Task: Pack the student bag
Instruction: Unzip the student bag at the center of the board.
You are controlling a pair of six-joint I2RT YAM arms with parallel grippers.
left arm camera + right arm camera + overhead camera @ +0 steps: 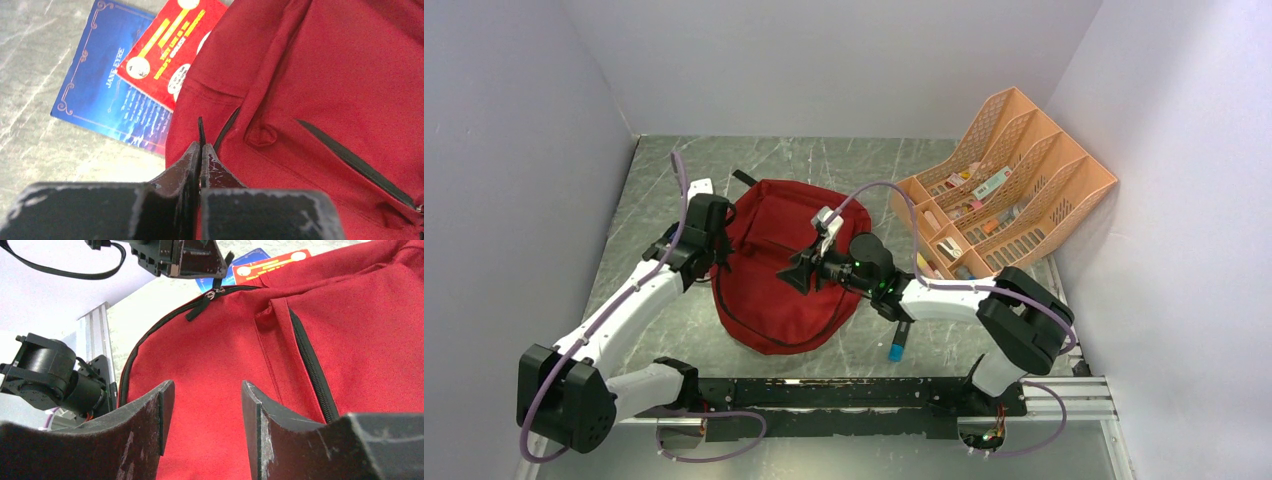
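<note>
I saw my left gripper (201, 152) with its fingers pressed together, pinching a thin black zipper tab (201, 131). The student bag (325, 75) lay right at those fingertips and spread off to their right. Beyond them to the left lay a blue booklet (107, 95) and a red booklet (170, 45), partly covered by the bag's edge. My right gripper (207, 390) was spread, holding nothing, with the bag's red fabric just beyond it.

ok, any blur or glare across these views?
Top external: even light, sharp, no harsh glare on the table. Left wrist: left gripper, shut on the zipper pull, soft up close; blue book title readable. Right wrist: right gripper soft, student bag weave crisp.
</note>
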